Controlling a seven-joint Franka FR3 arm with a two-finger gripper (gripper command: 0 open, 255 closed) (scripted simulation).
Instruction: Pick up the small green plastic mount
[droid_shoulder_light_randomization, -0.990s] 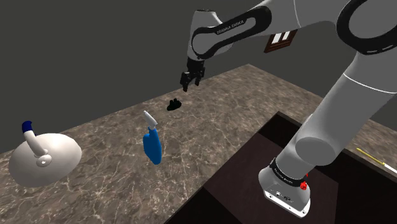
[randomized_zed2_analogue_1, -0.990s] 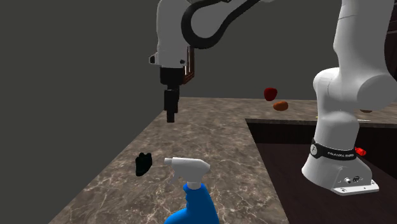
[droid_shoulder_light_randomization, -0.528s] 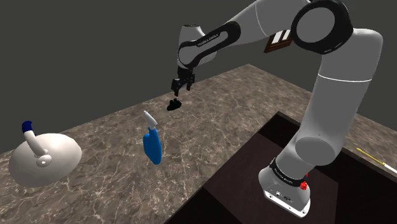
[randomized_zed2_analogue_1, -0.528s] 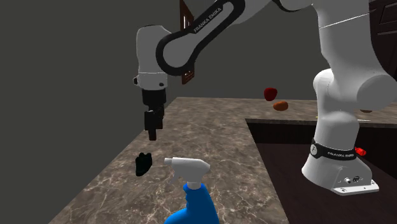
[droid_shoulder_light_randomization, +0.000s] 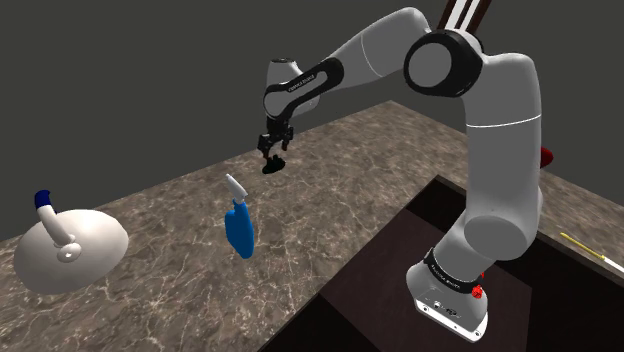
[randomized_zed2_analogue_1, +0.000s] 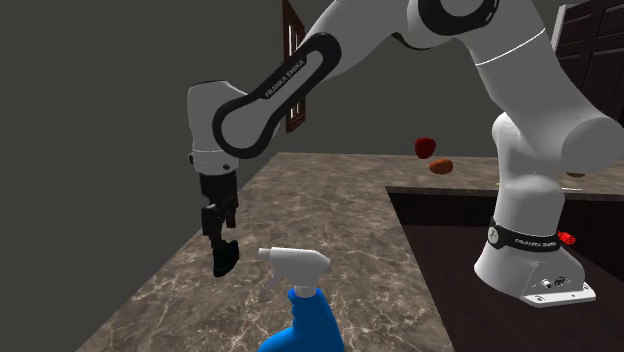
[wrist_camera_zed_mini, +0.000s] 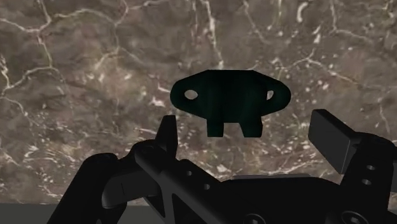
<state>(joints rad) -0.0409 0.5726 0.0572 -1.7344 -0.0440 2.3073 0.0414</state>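
Note:
A small, very dark green mount (wrist_camera_zed_mini: 229, 102) with two holes in its flat ears lies on the brown marble counter (wrist_camera_zed_mini: 76, 76). In the wrist view it sits just ahead of my gripper (wrist_camera_zed_mini: 248, 137), whose two black fingers stand apart on either side of it without touching it. In the shoulder view the gripper (droid_shoulder_light_randomization: 270, 152) hangs directly over the mount (droid_shoulder_light_randomization: 272, 167), close above it. The second exterior view shows the gripper (randomized_zed2_analogue_1: 216, 232) just above the mount (randomized_zed2_analogue_1: 226, 259), near the counter's left edge.
A blue spray bottle with a white nozzle (droid_shoulder_light_randomization: 239, 222) stands on the counter (droid_shoulder_light_randomization: 330, 210) close to the mount, also (randomized_zed2_analogue_1: 300, 300). A white rounded object with a blue-capped spout (droid_shoulder_light_randomization: 68, 248) sits at the shoulder view's left. The arm's stand (droid_shoulder_light_randomization: 450, 300) sits in a dark recess.
The arm has swung toward the shoulder view's left and lowered, bringing the gripper from high beside the mount to just above it. The mount and bottle have not moved.

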